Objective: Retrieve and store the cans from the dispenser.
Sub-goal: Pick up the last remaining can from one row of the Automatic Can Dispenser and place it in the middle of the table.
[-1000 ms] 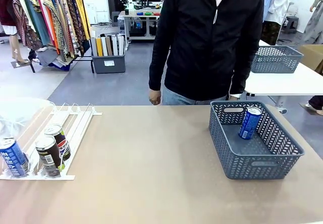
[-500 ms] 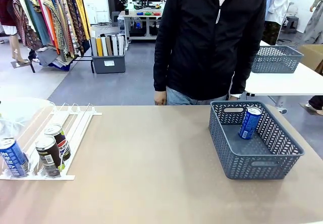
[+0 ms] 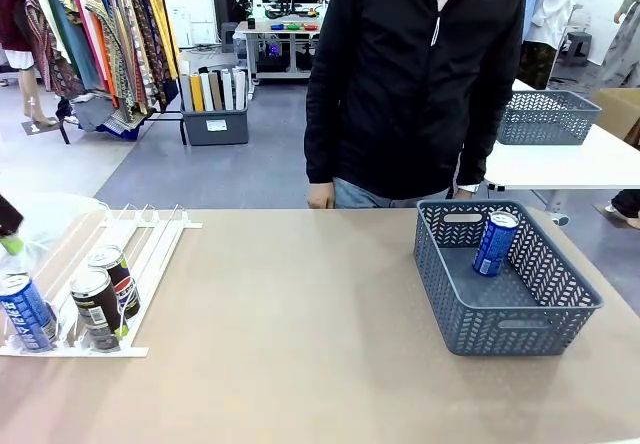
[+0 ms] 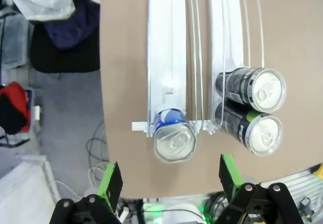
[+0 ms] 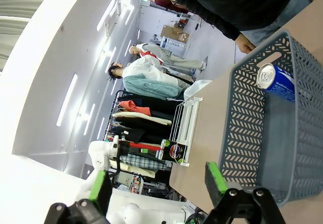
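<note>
The dispenser lies at the table's left, a white sloped rack with clear rails. At its front stand a blue can and two dark cans. My left gripper hangs open high over the rack's front end, looking down on the blue can and the dark cans beside it; one of its fingertips shows at the left edge of the front view. My right gripper is open in the air beside the grey basket, empty. Another blue can leans inside the basket.
The grey mesh basket stands at the table's right. A person in a black jacket stands at the far edge, one hand near the table. A broad bare stretch of table lies between rack and basket.
A fingertip of my left gripper has come into the front view at the left edge, above the dispenser. The person has shifted slightly right. The cans have not moved.
</note>
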`<state>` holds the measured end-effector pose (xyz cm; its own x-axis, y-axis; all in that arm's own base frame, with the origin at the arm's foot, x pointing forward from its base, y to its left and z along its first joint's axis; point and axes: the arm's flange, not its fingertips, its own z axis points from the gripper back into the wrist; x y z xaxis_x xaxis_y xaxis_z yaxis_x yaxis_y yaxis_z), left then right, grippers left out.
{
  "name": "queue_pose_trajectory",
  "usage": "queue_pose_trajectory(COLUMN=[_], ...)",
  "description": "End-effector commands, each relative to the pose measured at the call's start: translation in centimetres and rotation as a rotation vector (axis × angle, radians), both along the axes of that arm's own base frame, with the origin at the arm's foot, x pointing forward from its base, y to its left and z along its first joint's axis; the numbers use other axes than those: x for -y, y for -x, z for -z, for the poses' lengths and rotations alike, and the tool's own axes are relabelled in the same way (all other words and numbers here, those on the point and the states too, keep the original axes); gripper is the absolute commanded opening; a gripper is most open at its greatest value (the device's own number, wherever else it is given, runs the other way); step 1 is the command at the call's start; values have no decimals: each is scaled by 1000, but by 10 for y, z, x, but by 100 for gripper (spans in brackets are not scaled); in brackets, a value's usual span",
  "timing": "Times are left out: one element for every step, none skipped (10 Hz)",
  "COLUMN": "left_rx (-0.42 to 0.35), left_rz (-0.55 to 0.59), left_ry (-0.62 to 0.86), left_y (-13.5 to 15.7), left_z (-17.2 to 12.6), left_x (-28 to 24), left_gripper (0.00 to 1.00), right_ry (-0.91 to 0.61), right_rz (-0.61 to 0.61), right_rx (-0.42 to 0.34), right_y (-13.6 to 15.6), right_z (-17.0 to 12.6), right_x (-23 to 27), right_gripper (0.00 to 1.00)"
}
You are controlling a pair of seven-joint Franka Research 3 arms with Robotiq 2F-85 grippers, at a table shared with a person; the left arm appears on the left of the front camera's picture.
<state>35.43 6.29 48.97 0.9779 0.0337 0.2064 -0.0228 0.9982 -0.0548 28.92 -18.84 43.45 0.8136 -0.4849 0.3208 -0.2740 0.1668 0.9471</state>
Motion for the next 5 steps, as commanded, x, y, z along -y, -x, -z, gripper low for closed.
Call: queue_pose_trajectory(left_rx=[-48,-59,-78,-113,-119], left_rz=[-61,-77,-86,-81,-76], left_ry=[-23,-42,-46,-50,-41], left_y=[-11,-17,-24,-28,-31], left_z=[25,37,51,59,64], left_x=[10,13,19,22,23], left_gripper=[100,100,100,100,100], right_ry=[-2,-2,-2,-2,-2], right_rz=[-5,-5,-5,-5,-5], right_rx=[5,5,5,5,5], right_y=[0,0,0,0,0], right_z=[-4,-4,-4,-4,-4], right_x=[0,0,0,0,0], right_gripper=[100,100,100,100,100])
